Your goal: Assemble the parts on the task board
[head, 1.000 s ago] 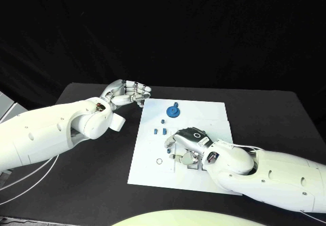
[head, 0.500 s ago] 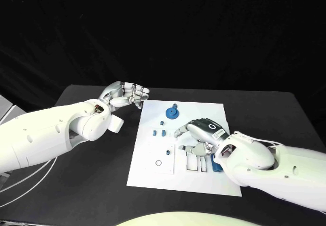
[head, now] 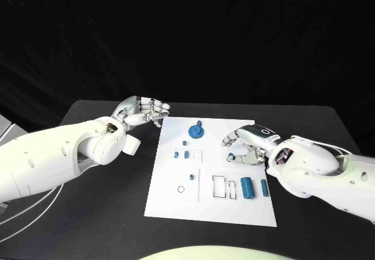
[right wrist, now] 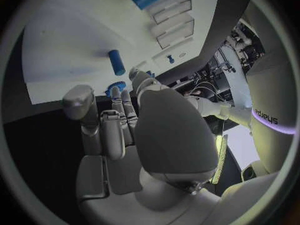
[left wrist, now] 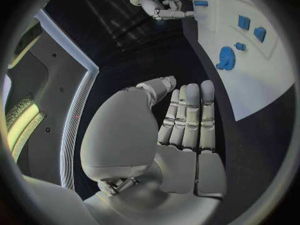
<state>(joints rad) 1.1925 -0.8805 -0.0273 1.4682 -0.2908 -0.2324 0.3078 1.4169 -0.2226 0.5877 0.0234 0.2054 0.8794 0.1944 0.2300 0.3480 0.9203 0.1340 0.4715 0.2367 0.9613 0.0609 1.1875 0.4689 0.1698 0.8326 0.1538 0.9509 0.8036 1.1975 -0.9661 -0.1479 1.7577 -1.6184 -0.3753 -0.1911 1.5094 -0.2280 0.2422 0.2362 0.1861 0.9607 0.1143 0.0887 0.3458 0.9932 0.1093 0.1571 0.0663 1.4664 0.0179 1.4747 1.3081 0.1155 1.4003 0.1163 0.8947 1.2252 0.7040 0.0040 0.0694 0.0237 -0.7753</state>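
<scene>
The white task board (head: 212,212) lies mid-table. A blue gear (head: 196,129) stands near its far edge, with three small blue pieces (head: 182,153) below it. Two blue cylinders (head: 247,187) lie at the lower right beside two empty slots (head: 218,187). My right hand (head: 249,143) hovers over the board's right edge, fingers loosely bent and holding nothing. A short blue piece (head: 231,157) lies on the board just ahead of its fingertips, also seen in the right wrist view (right wrist: 116,62). My left hand (head: 144,111) hangs off the board's far left corner, holding nothing (left wrist: 181,130).
A small blue peg (head: 192,176) and a thin ring (head: 181,189) sit on the board's lower left. Black table (head: 94,216) surrounds the board on all sides. My left forearm (head: 55,157) spans the table's left side.
My right hand has drawn back from the slots in the board's lower middle to its right edge, uncovering the two blue cylinders. The left hand has hardly moved.
</scene>
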